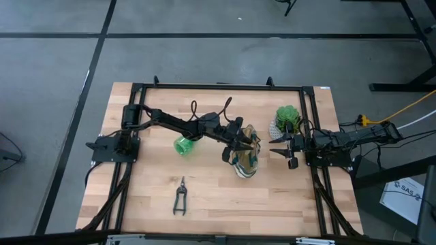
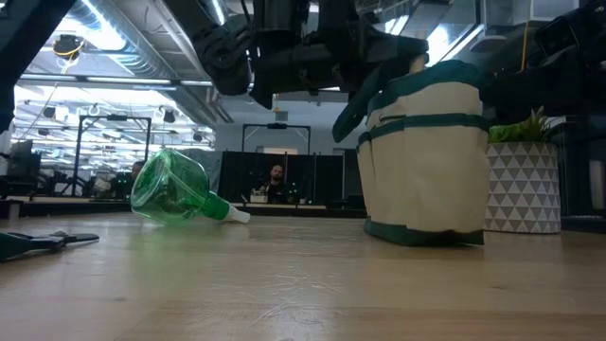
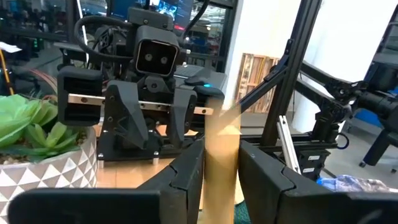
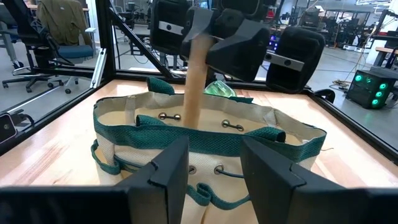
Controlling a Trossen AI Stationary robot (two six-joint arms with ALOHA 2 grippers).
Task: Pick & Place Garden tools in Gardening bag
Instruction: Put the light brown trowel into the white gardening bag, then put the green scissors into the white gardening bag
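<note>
Now wooden-handled tool (image 4: 194,74) in left gripper (image 4: 208,38), above gardening bag (image 4: 124,134).

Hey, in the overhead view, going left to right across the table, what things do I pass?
Pruning shears → green spray bottle → left tool holding a wooden handle over the gardening bag → potted plant with the right tool just below it in the picture.

Beige woven cloth bag (image 4: 205,140), glossy green plastic bottle (image 2: 175,189), seemingly wooden handle (image 4: 194,81)
</note>
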